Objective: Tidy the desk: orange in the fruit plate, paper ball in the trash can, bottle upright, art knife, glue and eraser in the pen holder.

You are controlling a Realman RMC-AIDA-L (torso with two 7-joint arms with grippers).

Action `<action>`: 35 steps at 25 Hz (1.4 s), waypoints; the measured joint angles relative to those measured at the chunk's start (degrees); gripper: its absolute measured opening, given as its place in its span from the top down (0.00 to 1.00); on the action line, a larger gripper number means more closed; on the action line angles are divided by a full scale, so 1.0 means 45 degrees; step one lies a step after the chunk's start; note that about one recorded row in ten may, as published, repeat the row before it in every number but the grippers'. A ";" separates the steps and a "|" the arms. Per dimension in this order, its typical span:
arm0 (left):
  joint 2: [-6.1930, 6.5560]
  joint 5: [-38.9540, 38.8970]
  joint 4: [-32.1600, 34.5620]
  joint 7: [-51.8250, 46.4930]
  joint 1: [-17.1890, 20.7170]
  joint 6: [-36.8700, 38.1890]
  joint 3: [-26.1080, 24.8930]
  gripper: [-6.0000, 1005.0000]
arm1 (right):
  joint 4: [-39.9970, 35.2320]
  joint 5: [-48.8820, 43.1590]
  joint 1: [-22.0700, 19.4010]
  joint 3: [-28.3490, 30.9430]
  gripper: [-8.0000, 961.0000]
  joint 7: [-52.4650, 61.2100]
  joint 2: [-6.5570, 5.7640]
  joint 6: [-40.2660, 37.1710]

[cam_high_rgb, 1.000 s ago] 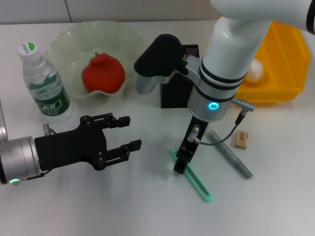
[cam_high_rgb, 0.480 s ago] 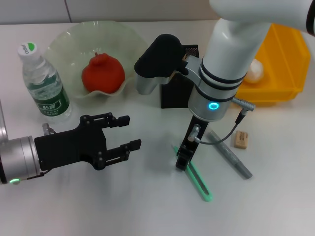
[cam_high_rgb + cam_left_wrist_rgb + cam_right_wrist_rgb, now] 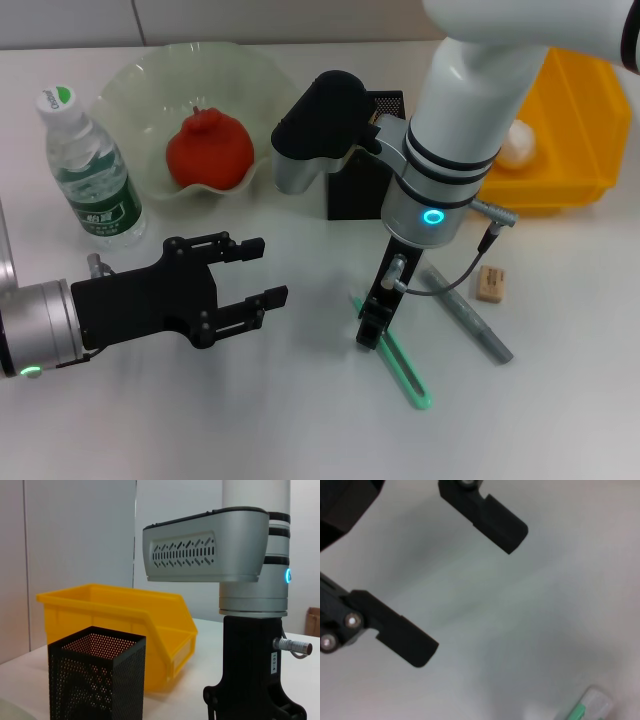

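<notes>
1. Right gripper (image 3: 370,325) pointing straight down at the far end of the art knife (image 3: 397,361), jaws closing but still partly open, seemingly just off the counter (image 3: 300,420); remainder of the knife slanting toward the camera on the white surface.
2. Left gripper (image 3: 248,270) hovering low at the left, jaws released wide and holding nothing, well apart from the knife.
3. In the right wrist view, two black fingers (image 3: 405,640) spread over bare counter, with the white-and-green knife tip (image 3: 587,709) at a corner.
4. Glue (image 3: 468,316) lying flat just beside the knife, on its right; eraser (image 3: 490,283) on the counter near the glue.
5. Orange (image 3: 208,150) resting in the fruit plate (image 3: 130,90); bottle (image 3: 90,170) upright beside that plate.
6. Pen holder (image 3: 355,195) standing behind the right arm; in the left wrist view, mesh box (image 3: 95,680) in front of the trash can (image 3: 120,615).
7. Trash can (image 3: 570,130) at the far right with the paper ball (image 3: 518,143) inside.
</notes>
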 joint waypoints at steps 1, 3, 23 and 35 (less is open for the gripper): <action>0.0000 0.0000 0.0000 0.0000 0.0000 0.0000 0.0000 0.40 | 0.0000 0.0000 0.0000 0.0000 0.46 0.0000 0.0000 0.0000; 0.0000 0.0000 -0.0008 0.0003 -0.0004 0.0000 0.0000 0.40 | -0.0005 0.0004 -0.0023 0.0009 0.47 0.0001 -0.0002 -0.0001; -0.0003 0.0000 -0.0054 0.0159 -0.0007 0.0000 0.0000 0.40 | -0.0010 0.0026 -0.0029 -0.0004 0.60 -0.0001 -0.0004 -0.0047; -0.0020 -0.0031 -0.0053 0.0160 -0.0023 0.0000 0.0000 0.40 | -0.0205 -0.0033 -0.0082 -0.0115 0.67 0.0000 -0.0007 -0.0068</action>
